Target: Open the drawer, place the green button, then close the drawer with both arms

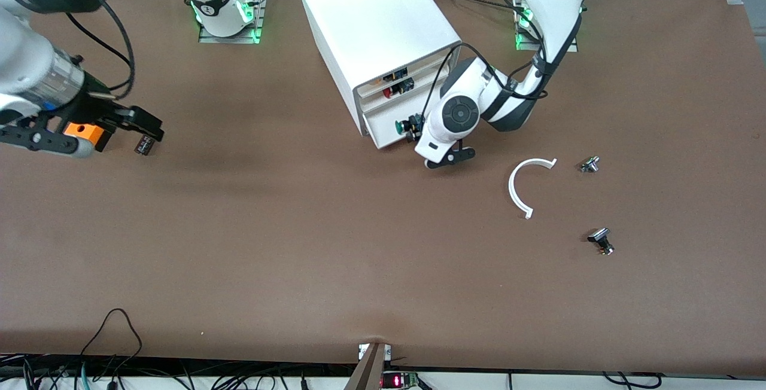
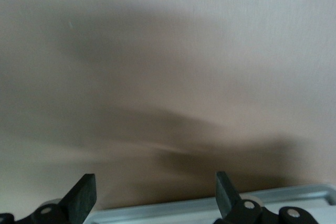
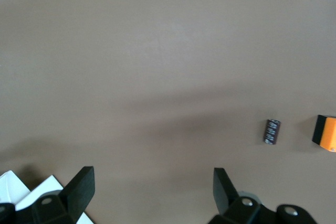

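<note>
The green button lay in the drawer, third from the top of the white cabinet. The drawer stood out a little from the cabinet's face, and the left arm's wrist covered the end of it nearest that arm. The left gripper hung low in front of the drawer, mostly hidden under its own wrist in the front view. In the left wrist view its fingers stood apart with nothing between them, over blurred table and a pale strip that could not be identified. A red button showed in the drawer above. The right gripper was in motion over the table toward the right arm's end, jaws apart and empty, with a small black cylinder lying near it. An orange block was cut off at the edge of the right wrist view. Toward the left arm's end lay a white curved piece and two small black-and-silver parts, too small to make out.
</note>
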### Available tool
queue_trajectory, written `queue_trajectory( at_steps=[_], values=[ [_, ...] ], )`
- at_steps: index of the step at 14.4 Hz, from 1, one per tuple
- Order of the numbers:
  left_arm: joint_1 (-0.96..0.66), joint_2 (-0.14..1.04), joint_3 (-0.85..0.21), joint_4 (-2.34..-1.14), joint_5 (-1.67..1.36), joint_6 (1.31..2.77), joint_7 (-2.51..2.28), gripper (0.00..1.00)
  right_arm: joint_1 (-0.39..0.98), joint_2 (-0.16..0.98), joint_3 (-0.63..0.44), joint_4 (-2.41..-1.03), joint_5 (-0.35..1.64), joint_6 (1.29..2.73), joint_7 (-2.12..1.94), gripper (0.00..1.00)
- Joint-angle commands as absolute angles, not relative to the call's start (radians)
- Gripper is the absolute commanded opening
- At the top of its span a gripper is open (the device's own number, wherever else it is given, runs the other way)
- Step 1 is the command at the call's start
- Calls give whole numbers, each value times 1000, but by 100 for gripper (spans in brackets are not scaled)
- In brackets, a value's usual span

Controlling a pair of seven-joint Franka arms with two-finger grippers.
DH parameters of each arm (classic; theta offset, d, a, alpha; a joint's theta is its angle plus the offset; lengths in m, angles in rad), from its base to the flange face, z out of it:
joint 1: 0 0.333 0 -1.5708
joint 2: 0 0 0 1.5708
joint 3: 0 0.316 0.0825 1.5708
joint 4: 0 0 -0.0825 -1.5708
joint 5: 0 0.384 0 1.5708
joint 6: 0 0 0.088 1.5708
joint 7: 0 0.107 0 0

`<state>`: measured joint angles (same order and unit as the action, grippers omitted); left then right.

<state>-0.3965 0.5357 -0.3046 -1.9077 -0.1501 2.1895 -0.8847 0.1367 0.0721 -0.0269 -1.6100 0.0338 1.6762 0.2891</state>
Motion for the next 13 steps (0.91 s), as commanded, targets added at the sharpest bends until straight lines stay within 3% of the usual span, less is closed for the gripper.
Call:
queue_trajectory(
  at_steps=[1,5,9,13],
  values=[
    [-396,497,-356,-1954,-176,2197,-916,100,31,-24,66,-1698,22,1697,244,100],
    [-397,499,-380,-1970,-206,2195,-917,100,-26,-118,126,-1759,3,1700,241,100],
    [-376,486,-377,-1953,-204,2183,-911,100,-32,-124,137,-1764,-2,1715,233,100],
    [-284,427,-370,-1826,-148,2047,-897,100,-32,-97,137,-1729,0,1706,258,100]
  ],
)
